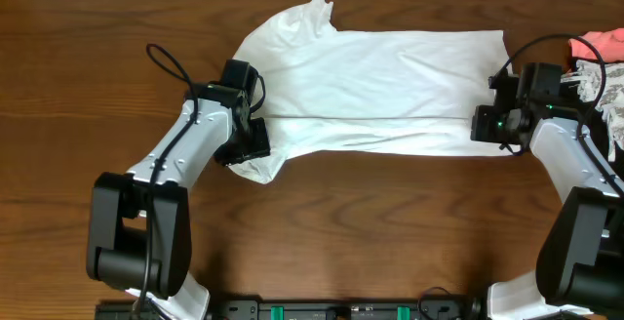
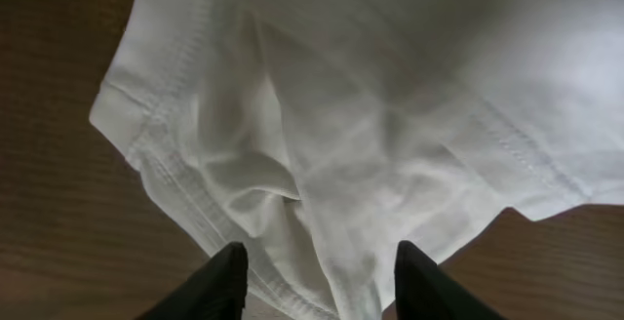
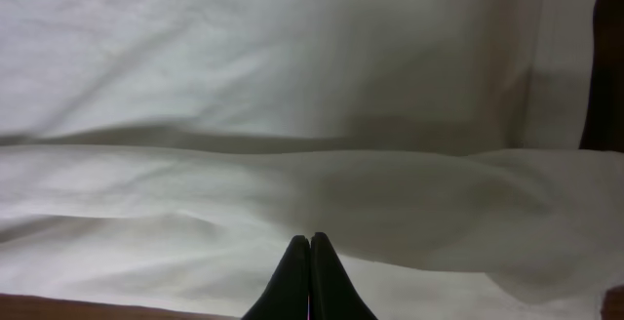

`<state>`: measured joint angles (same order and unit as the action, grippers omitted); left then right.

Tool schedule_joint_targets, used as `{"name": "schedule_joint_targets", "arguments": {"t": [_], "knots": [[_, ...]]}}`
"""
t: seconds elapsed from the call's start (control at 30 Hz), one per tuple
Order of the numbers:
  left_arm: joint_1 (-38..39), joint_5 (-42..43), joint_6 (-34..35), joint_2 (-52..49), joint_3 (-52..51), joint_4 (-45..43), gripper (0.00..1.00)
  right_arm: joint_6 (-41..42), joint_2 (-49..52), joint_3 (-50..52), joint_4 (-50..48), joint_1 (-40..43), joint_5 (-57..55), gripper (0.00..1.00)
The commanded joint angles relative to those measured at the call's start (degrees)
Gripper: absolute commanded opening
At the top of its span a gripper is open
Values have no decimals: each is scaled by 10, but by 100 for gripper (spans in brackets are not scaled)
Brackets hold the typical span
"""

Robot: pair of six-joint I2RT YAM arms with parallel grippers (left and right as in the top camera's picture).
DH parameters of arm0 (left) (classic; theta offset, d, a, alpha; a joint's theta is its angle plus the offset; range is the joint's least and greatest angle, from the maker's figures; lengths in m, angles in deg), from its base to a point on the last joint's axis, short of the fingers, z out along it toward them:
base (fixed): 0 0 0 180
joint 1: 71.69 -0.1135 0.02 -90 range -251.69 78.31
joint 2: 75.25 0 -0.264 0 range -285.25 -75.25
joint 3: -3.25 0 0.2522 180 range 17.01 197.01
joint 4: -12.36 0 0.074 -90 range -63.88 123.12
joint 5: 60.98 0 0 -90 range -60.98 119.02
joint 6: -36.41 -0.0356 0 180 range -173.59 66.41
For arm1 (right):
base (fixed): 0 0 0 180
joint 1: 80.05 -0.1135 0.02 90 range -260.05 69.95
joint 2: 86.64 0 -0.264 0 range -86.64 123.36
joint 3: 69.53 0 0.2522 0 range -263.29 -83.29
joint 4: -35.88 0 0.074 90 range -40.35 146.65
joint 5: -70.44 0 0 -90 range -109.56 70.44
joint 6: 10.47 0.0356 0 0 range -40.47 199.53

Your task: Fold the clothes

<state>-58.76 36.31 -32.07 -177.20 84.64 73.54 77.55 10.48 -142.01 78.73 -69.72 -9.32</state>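
The clothes, a white T-shirt (image 1: 370, 86), lie across the far half of the wooden table (image 1: 88, 57), folded lengthwise into a long band. One sleeve (image 1: 261, 169) sticks out at the front left. My left gripper (image 1: 253, 154) hovers over that sleeve. In the left wrist view it (image 2: 320, 252) stands open, and the crumpled sleeve hem (image 2: 195, 203) lies loose between its spread fingers. My right gripper (image 1: 485, 125) sits at the shirt's right end. The right wrist view shows it (image 3: 310, 238) shut just above the cloth (image 3: 292, 86), with no fabric visibly pinched.
A heap of pink and patterned garments (image 1: 600, 61) lies at the right edge beside the right arm. A black rail (image 1: 341, 310) runs along the table's front edge between the two arm bases.
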Motion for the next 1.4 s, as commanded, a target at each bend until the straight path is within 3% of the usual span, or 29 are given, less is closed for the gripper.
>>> {"name": "schedule_joint_targets", "arguments": {"t": [0.0,0.13,0.33,0.53,0.83,0.97,1.37], "knots": [[0,-4,-4,-3,-5,1,51,-9,5,5,1,-6,-4,1],[0,-4,-4,-3,-6,1,51,7,5,3,3,-5,-37,1],[0,-5,-4,-3,-6,1,51,135,-3,-37,84,2,-172,1],[0,-5,-4,-3,-6,-3,51,216,-3,-47,112,14,-179,1],[0,-4,-4,-3,-6,-16,51,219,1,-36,86,19,-177,1],[0,-4,-4,-3,-6,-14,44,219,17,-28,68,19,-177,1],[0,-5,-4,-3,-43,-50,49,187,42,-28,58,16,-158,1]]}}
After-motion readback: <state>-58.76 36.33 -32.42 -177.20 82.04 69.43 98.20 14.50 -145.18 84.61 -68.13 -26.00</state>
